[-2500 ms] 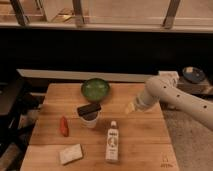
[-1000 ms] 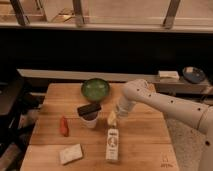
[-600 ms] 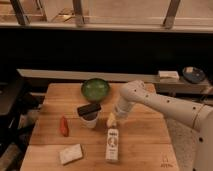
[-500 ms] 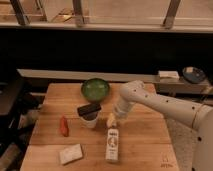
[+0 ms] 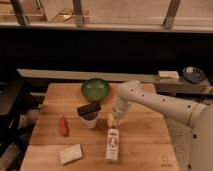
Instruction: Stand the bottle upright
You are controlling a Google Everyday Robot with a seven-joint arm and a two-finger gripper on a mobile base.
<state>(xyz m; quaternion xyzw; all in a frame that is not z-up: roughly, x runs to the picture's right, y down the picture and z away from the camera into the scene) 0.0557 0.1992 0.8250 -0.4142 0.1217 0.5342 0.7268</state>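
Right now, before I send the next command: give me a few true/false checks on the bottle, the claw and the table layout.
1. The bottle lies flat on the wooden table. True.
2. The green bowl sits behind the black-lidded cup. True.
3. The claw hangs over the green bowl. False: it is low by the bottle's far end, just right of the cup.
4. The red item lies right of the bottle. False: it lies left of the cup, on the table's left side.

One cam, high in front of table (image 5: 150, 136), facing down-fwd, mid range; jaws just below frame ctr
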